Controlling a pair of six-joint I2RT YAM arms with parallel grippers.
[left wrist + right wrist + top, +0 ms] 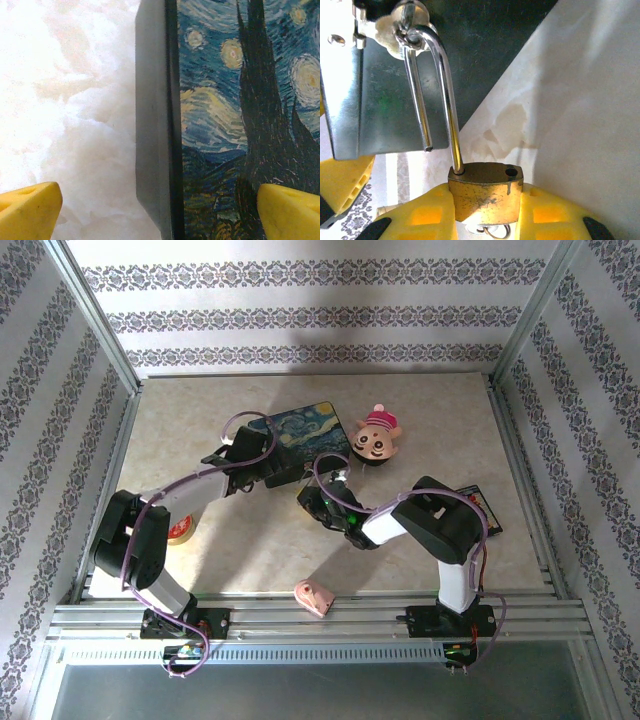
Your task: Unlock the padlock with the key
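**1.** Roll of tan tape [181, 530], near the left edge of the desk [440, 410], under the left arm.

**2.** Left hand [160, 212]. Its yellow fingers are spread wide and hold nothing. They straddle one edge of item 3, one fingertip over bare desk and the other over the lid.

**3.** Flat dark box with a painted starry-night lid [305, 435], mid-desk toward the far edge. A silver hasp plate [380, 105] sits on its near side.

**4.** Small brass-gold padlock with a thin silver shackle [487, 192], near the middle of the desk, hanging from the hasp's staple.
- **Grip:** the right hand [487, 215] is closed on the brass body, one yellow finger on each side.
- **Long axis:** it runs from the body, nearest the hand, up to the shackle bend at the staple, leaning slightly left in the wrist view.
- **Shackle:** one leg is seated in the body. The other ends free, away from its empty hole, so the lock looks sprung.
- **Handling:** probably rigid and dense for its size. The smooth metal is apt to slip or swivel on the staple. It is best held across the body, leaving the underside clear.

**5.** Thin silvery loop [492, 232], touching the body's underside. It is probably the bow of the key seated in the keyway, but too little shows to be sure.

**6.** Pink wedge-shaped block [315, 597], at the near edge.

**7.** Soft doll head in a pink cap [378, 435], just beside the box's right corner.

**8.** Dark card [483, 508], near the right edge.
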